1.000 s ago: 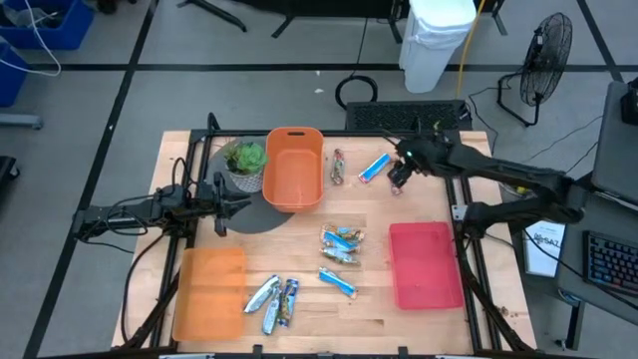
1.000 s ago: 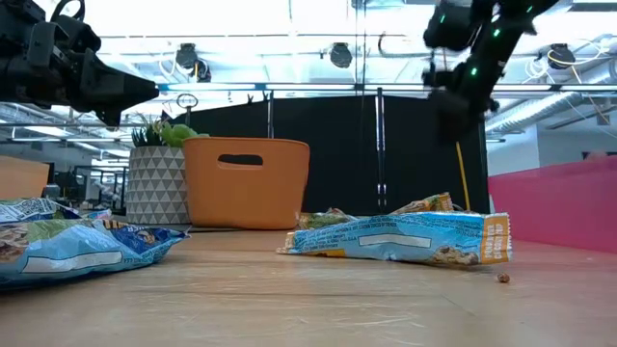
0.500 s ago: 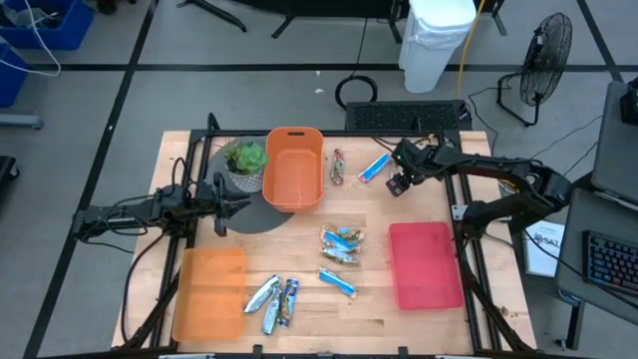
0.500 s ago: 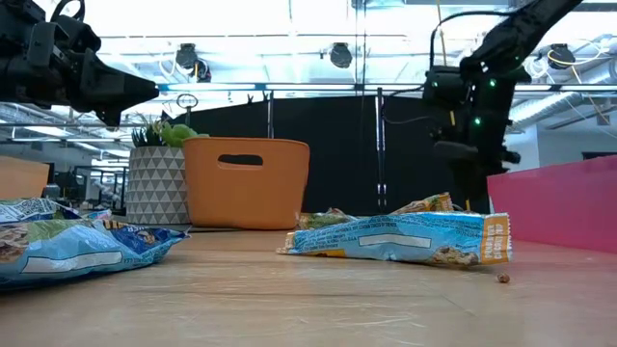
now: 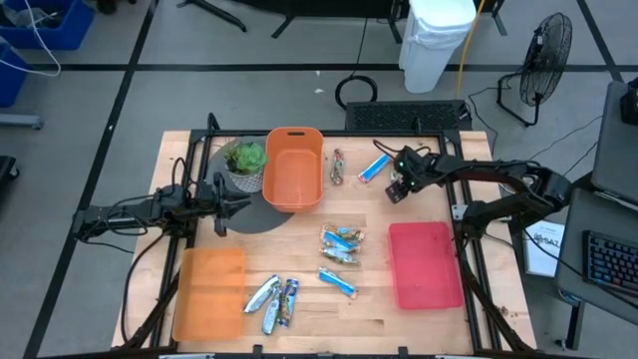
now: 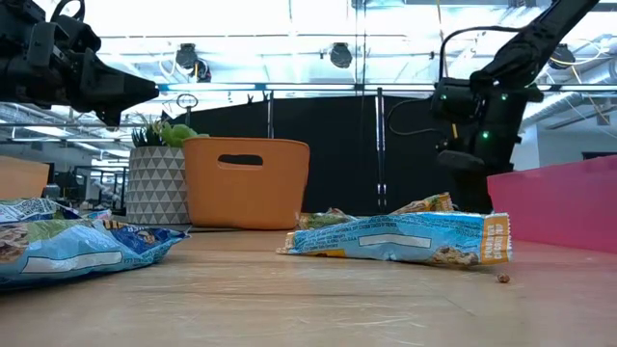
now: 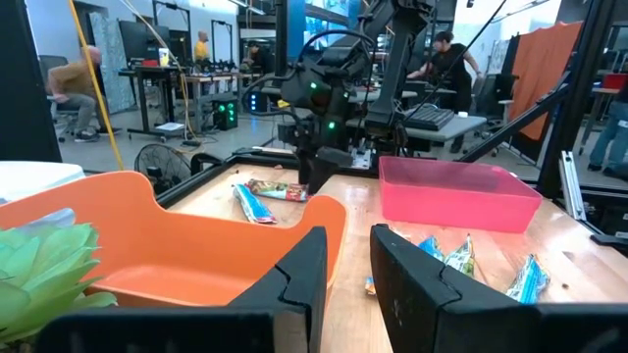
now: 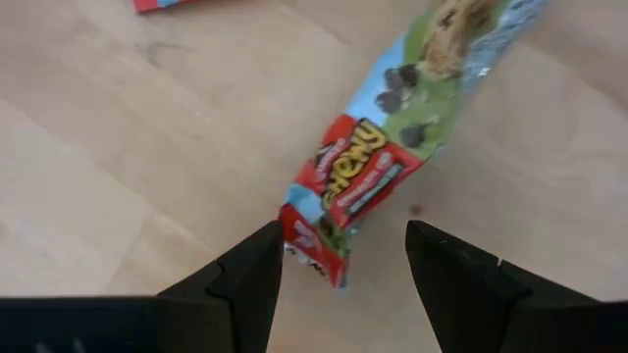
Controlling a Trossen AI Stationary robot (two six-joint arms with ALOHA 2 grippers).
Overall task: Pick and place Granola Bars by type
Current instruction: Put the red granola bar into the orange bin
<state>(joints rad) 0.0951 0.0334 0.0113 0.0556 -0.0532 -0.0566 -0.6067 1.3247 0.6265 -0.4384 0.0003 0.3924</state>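
Observation:
My right gripper [image 5: 397, 187] [image 8: 343, 284] is open, low over the table's far right part. Its fingers stand on either side of the near end of a red and green granola bar lying flat, and do not touch it. A bright blue bar lies beside it. More blue bars [image 5: 340, 246] lie mid-table, and silver and dark blue ones [image 5: 273, 301] lie near the front edge. My left gripper [image 5: 225, 204] [image 7: 348, 260] waits open above the table's left side, next to the plant.
An orange bin [image 5: 295, 168] and a potted plant [image 5: 245, 164] stand at the far left. An orange tray [image 5: 209, 292] lies near left and a red tray [image 5: 425, 264] near right. Bare wood shows between the red tray and my right gripper.
My right gripper has come down from well above the table to just over it, shifting slightly toward the near edge, beside the blue bar at the far side. The bars have not moved.

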